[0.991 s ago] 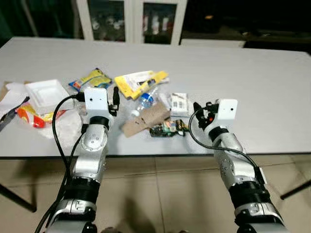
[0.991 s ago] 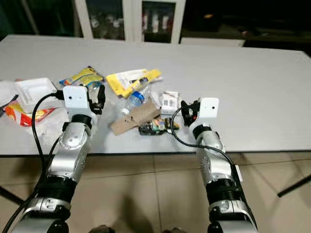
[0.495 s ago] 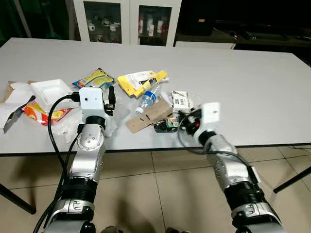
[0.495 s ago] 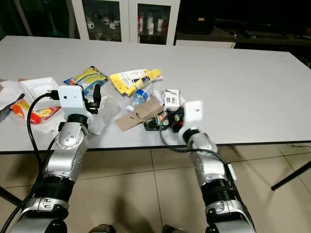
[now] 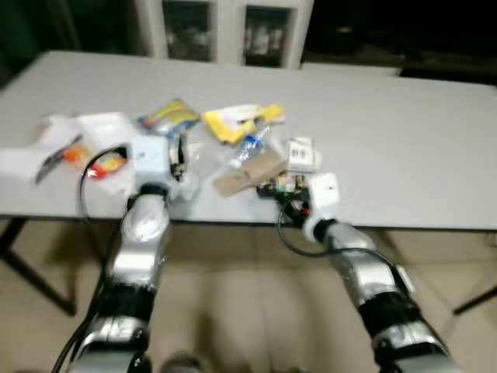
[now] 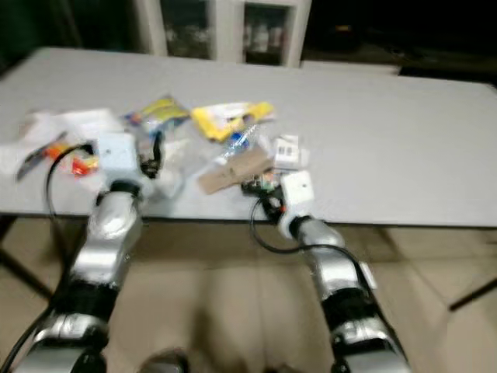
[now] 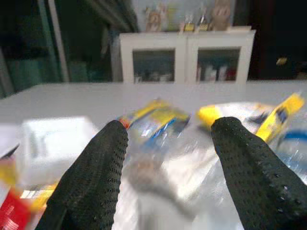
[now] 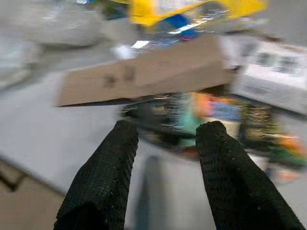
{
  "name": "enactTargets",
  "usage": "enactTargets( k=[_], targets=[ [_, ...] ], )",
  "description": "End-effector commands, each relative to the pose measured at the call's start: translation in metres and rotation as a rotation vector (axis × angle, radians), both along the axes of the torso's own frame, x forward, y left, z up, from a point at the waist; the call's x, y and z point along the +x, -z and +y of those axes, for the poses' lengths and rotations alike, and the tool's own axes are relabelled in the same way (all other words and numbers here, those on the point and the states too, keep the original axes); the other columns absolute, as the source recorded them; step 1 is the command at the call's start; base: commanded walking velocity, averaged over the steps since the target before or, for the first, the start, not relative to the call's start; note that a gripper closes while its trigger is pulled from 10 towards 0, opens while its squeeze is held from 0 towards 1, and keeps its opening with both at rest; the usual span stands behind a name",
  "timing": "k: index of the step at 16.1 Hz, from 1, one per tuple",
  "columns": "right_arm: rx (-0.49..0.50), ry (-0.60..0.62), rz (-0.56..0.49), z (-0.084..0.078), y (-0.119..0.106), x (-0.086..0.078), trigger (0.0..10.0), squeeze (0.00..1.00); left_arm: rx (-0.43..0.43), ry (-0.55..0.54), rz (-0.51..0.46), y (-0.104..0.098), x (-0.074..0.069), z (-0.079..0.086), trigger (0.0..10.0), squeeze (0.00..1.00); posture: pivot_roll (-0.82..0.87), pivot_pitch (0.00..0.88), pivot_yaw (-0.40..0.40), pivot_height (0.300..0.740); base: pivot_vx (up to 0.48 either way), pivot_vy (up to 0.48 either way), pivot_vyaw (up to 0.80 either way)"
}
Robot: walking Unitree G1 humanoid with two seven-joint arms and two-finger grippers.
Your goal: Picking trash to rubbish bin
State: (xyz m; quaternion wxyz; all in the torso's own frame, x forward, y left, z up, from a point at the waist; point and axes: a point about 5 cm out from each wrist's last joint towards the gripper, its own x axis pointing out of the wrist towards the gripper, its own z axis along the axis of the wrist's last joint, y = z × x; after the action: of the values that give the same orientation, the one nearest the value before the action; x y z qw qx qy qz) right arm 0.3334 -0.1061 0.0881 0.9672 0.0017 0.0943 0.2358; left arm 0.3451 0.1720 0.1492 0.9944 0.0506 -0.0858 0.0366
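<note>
Trash lies in a heap on the grey table (image 5: 404,155): a yellow packet (image 5: 241,122), a blue-yellow snack bag (image 5: 172,115), a plastic bottle (image 5: 247,148), a brown cardboard piece (image 5: 248,172), a dark colourful wrapper (image 5: 281,184) and a small white box (image 5: 301,153). My right gripper (image 8: 169,128) is open at the table's front edge, its fingers pointing at the dark wrapper (image 8: 192,112) just ahead, below the cardboard (image 8: 144,72). My left gripper (image 7: 172,125) is open over crumpled clear plastic (image 7: 158,167), facing the snack bag (image 7: 153,117). All views are blurred.
A white foam tray (image 5: 101,128) and a red wrapper (image 5: 109,165) lie at the table's left end. White glass-door cabinets (image 5: 225,31) stand behind the table. Tiled floor (image 5: 233,295) lies below the front edge.
The camera has shifted and blurred. My right gripper has moved left and in toward the dark wrapper at the table's front edge. The left gripper has moved too, but is still over the clear plastic.
</note>
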Motion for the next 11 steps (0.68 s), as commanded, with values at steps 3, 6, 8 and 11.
enactTargets(
  k=[3, 6, 8, 11],
  targets=[
    [-0.012, -0.021, 0.006, -0.0018, 0.0014, -0.001, 10.0, 0.0, 0.015, 0.007, 0.006, -0.0018, 0.0021, -0.0033, 10.0, 0.0, 0.04, 0.08, -0.076, 0.74, 0.0, 0.0, 0.0],
    [-0.002, -0.016, -0.004, -0.0015, -0.0005, -0.0007, 10.0, 0.0, 0.023, 0.003, 0.012, -0.0015, 0.0021, -0.0016, 10.0, 0.0, 0.04, 0.083, -0.073, 0.74, 0.439, 0.0, 0.0],
    [-0.006, -0.016, 0.001, -0.0014, 0.0011, -0.0015, 10.0, 0.0, 0.006, 0.017, 0.006, -0.0017, 0.002, -0.0042, 10.0, 0.0, 0.04, 0.083, -0.073, 0.74, 0.178, 0.0, 0.0],
    [0.004, -0.001, -0.015, -0.0022, -0.0018, -0.0007, 10.0, 0.0, 0.011, 0.022, 0.005, -0.0026, 0.0018, -0.0044, 10.0, 0.0, 0.04, 0.083, -0.068, 0.74, 0.0, 0.0, 0.0]
  ],
)
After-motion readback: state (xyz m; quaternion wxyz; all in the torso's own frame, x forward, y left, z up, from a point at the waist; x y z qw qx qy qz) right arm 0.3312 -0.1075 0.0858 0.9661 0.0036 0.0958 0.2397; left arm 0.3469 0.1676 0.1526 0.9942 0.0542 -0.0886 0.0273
